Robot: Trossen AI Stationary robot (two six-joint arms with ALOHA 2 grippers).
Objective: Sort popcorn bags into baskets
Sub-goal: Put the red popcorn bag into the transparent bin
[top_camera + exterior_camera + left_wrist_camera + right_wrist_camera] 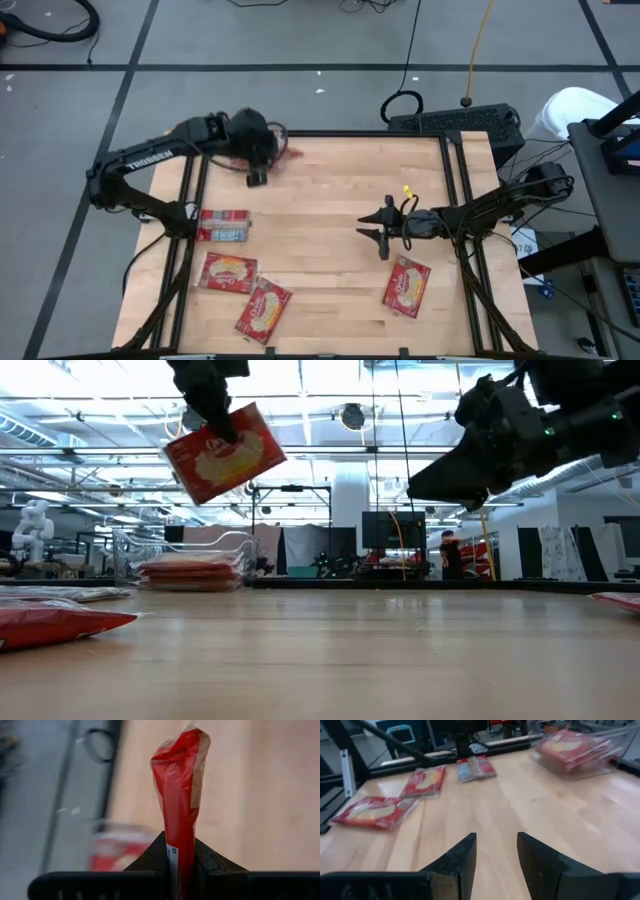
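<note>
Left gripper [175, 865]: fingers pinched on a flat red popcorn bag [179, 795], raised over the tabletop's [330, 190] far left corner
Clear plastic bin [205, 555]: just below the held bag, red packets stacked inside
Right gripper [496, 865]: fingers parted, nothing between them, above mid-tabletop
Loose bags: three red [228, 272] [263, 308] [406, 286] along the near side, and one grey-blue-sided [223, 226] midway along the left edge
</note>
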